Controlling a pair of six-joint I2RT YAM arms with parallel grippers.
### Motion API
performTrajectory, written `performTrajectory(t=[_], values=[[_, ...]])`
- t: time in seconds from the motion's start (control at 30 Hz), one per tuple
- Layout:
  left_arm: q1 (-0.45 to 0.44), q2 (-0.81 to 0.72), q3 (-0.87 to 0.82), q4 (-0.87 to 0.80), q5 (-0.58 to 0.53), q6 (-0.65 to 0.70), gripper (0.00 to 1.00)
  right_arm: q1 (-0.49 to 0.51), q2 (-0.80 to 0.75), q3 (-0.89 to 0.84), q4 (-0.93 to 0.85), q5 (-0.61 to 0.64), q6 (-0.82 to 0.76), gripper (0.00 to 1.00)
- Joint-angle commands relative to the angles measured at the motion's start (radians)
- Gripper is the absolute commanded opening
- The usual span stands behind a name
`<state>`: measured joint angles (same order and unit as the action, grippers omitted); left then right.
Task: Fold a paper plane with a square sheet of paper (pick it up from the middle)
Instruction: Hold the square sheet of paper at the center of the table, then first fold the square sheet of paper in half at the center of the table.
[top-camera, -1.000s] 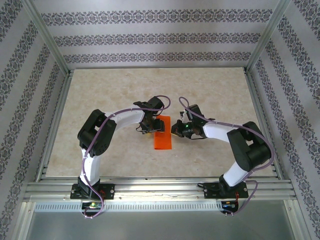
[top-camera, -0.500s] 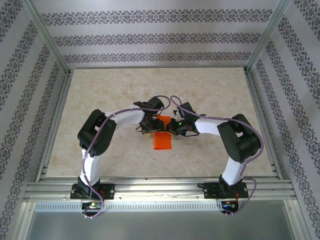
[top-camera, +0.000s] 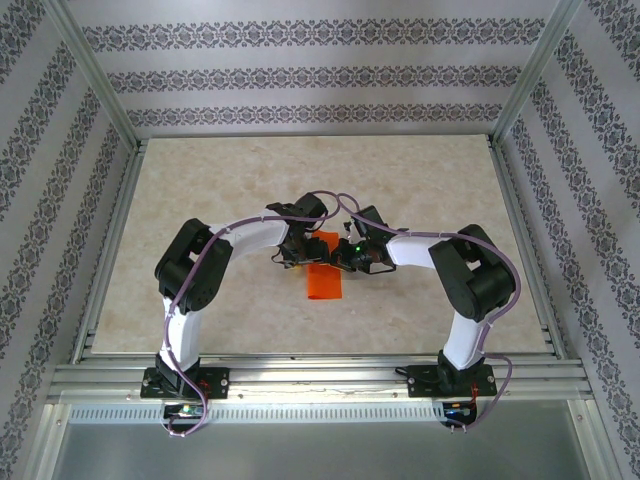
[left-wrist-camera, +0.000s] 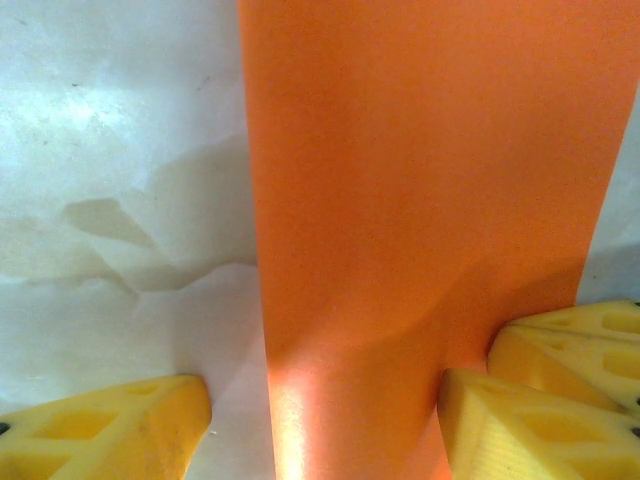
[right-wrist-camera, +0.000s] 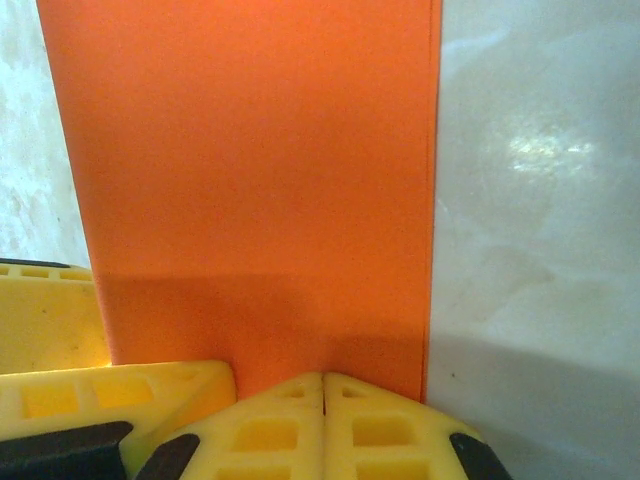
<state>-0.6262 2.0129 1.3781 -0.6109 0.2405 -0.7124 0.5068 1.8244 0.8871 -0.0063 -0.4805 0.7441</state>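
At the middle of the table (top-camera: 200, 180), between the two wrists, lies the square sheet of paper (top-camera: 325, 284). I see it now as a narrow orange strip and not as a square, so I judge it is already folded once. It lies flat. Its long axis runs from the side of the arm bases toward the far wall, almost straight. Both ends are cut square, so it has no nose yet and does not point anywhere.

What has changed in the last second is on the right side. The right gripper (right-wrist-camera: 322, 385) stood apart from the right edge of the strip; it has come in and is now over the far half of the strip. Its jaws are pressed together with nothing between them, and in the right wrist view the closed tips seem to sit on the orange surface. The left gripper (left-wrist-camera: 325, 388) has not moved. Its jaws stand apart, one finger (left-wrist-camera: 110, 430) on the bare table beside the strip and the other over the paper, well inside the opposite edge, so it straddles only the left edge without pinching it.

For the task, I judge that the closed right tips are placed to press down or rub a crease while the left side keeps the strip from sliding. The pointed folds of the plane are not yet made.
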Motion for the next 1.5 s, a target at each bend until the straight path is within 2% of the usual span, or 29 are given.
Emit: performTrajectory(t=[0.0, 0.33, 0.43, 0.57, 0.7, 0.73, 0.83, 1.17, 1.47], values=[[0.002, 0.061, -0.069, 0.084, -0.033, -0.008, 0.67, 0.019, 0.072, -0.038, -0.079, 0.081, -0.043, 0.00], [0.021, -0.237, -0.167, 0.188, -0.078, -0.027, 0.69, 0.003, 0.090, 0.007, -0.130, 0.051, -0.128, 0.00], [0.042, -0.299, -0.224, 0.267, -0.025, -0.025, 0.56, -0.003, 0.096, 0.022, -0.151, 0.046, -0.148, 0.00], [0.083, -0.325, -0.307, 0.423, 0.136, -0.063, 0.42, -0.012, 0.101, 0.042, -0.189, 0.043, -0.178, 0.00], [0.103, -0.311, -0.379, 0.603, 0.249, -0.125, 0.27, -0.018, 0.097, 0.047, -0.201, 0.033, -0.187, 0.00], [0.103, -0.299, -0.390, 0.633, 0.263, -0.137, 0.21, -0.017, 0.097, 0.048, -0.203, 0.033, -0.186, 0.00], [0.105, -0.253, -0.389, 0.669, 0.301, -0.143, 0.12, -0.017, 0.096, 0.047, -0.205, 0.034, -0.182, 0.00], [0.108, -0.191, -0.444, 0.723, 0.299, -0.155, 0.11, -0.021, 0.093, 0.045, -0.201, 0.034, -0.170, 0.00], [0.115, -0.171, -0.495, 0.720, 0.257, -0.096, 0.13, -0.021, 0.094, 0.035, -0.199, 0.038, -0.166, 0.00]])
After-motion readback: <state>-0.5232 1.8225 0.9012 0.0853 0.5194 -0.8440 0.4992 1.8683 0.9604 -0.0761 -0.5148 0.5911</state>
